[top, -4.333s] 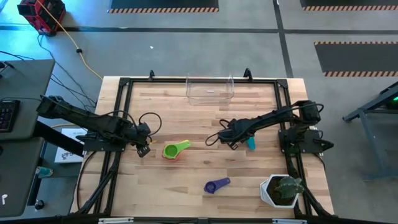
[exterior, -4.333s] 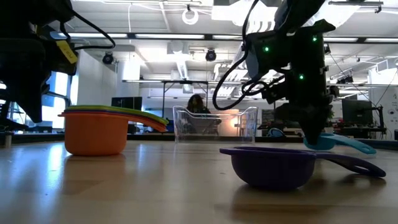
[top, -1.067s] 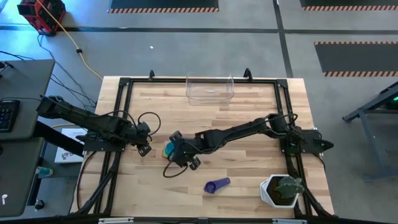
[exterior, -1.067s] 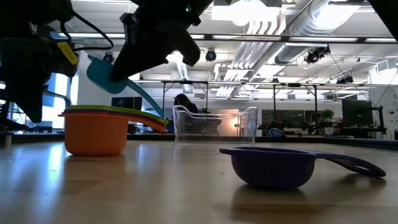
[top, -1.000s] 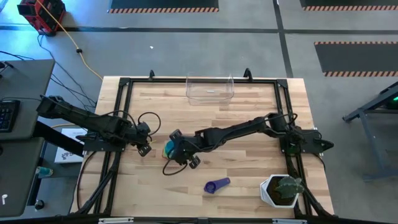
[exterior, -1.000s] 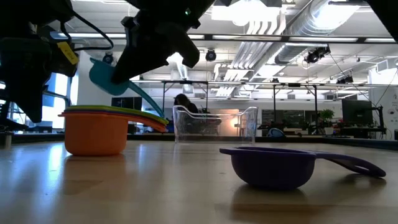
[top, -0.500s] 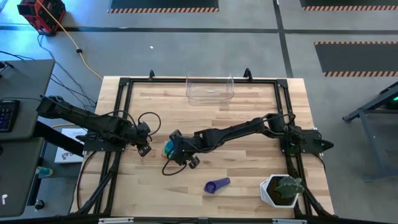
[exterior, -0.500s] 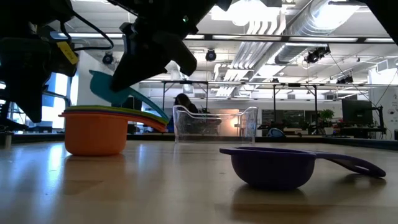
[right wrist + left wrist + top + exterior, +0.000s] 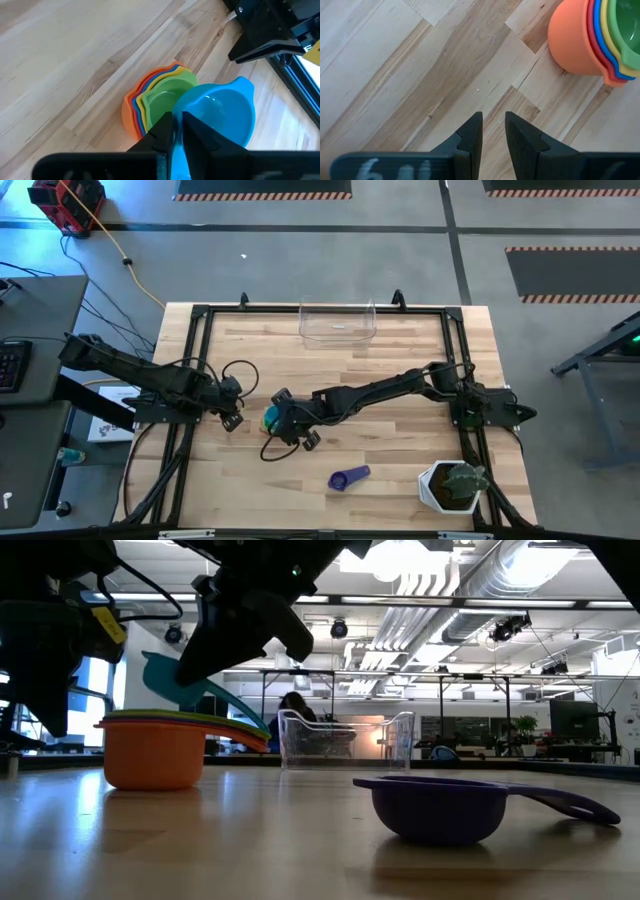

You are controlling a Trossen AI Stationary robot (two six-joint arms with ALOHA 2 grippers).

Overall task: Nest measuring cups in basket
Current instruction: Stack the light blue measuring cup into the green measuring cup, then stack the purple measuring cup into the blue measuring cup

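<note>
A stack of nested measuring cups [image 9: 157,97], orange outermost and green innermost, stands on the wooden table left of centre [image 9: 155,750]. My right gripper [image 9: 177,120] is shut on a teal cup [image 9: 220,115] and holds it tilted just above the stack [image 9: 170,678]. A purple cup [image 9: 350,477] sits on its base toward the near edge. The clear basket [image 9: 337,322] stands at the far edge. My left gripper [image 9: 494,116] hovers left of the stack [image 9: 233,420], its fingers a narrow gap apart with nothing between them. My right gripper pinches the teal cup's rim between its two fingers. The fingers come slanting down from the table's right side and grip the bowl's rim. The cup is lifted clear and tilted, with its bowl [image 9: 222,112] over the green cup at the top of the stack.
A white pot with a green plant [image 9: 452,485] stands at the near right corner. A black frame [image 9: 200,315] runs round the table's edges. Bare wood lies between the stack and the basket.
The teal cup in my right gripper has risen off the table and come over the stack. The arm itself has moved far across the table.
</note>
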